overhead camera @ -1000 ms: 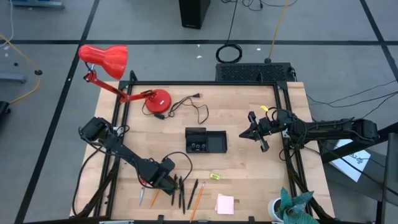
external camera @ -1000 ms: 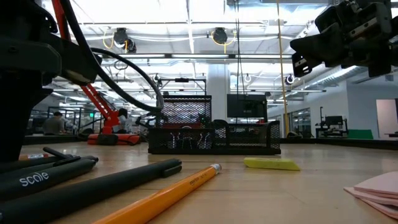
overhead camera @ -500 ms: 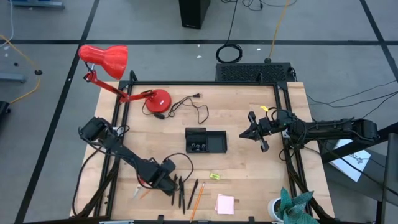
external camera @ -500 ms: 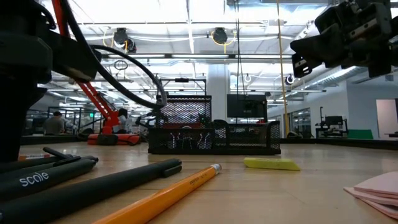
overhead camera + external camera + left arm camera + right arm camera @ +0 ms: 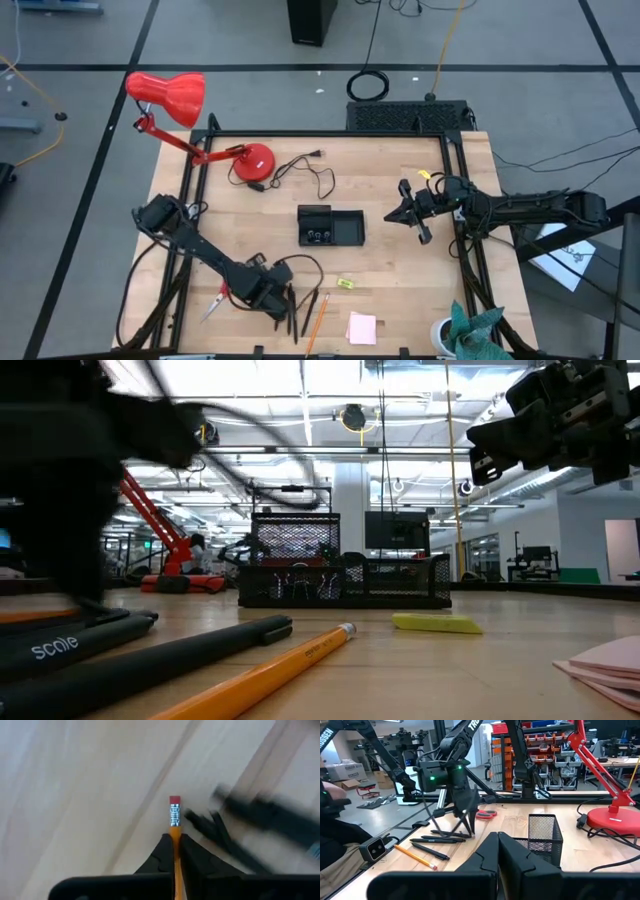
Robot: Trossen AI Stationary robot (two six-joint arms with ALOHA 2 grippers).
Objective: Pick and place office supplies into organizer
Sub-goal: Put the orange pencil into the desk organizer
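Gripping slim hexagonal orange pencil (image 5: 174,827), left pincer (image 5: 175,841), seemingly

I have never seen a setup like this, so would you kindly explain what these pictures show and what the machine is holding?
Two dark robot arms work at a wooden table. One picture looks straight down, one looks level across the tabletop, and two come from cameras on the arms' wrists. The left gripper is shut on an orange pencil. The right gripper waits shut and empty beside the black organizer. Pens, another pencil, red-handled scissors, a pink sticky-note pad and a red lamp are also there.
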